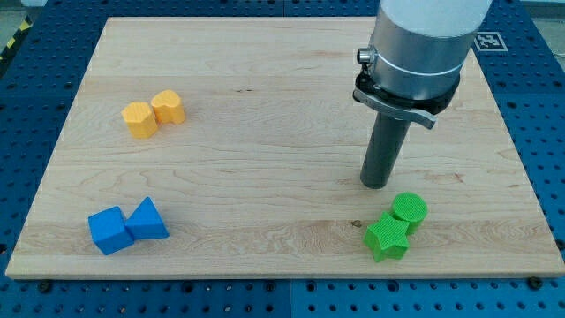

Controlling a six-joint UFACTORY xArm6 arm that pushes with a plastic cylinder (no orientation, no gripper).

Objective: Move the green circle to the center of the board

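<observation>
Desk: pale wooden desk (pixel 265 132) lying on a blue perforated base (pixel 530 106).
Near edge: green star (pixel 387 238) touching the green circle (pixel 410 210) at the view's lower right; blue cube (pixel 109 230) touching a blue wedge (pixel 147 219) at lower left.
Farther: two yellow blocks (pixel 153 113) touching, upper left.
Arm: upright; my tip (pixel 376 184) sits just above-left of the green circle, apart from it.
Pincer: I carry only the rod, holding nothing.

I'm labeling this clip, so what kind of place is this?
Probably a robotics lab bench: a wooden board sits on a blue perforated table, small coloured blocks like the green circle lie on it, and my tip stands just above that one.
</observation>
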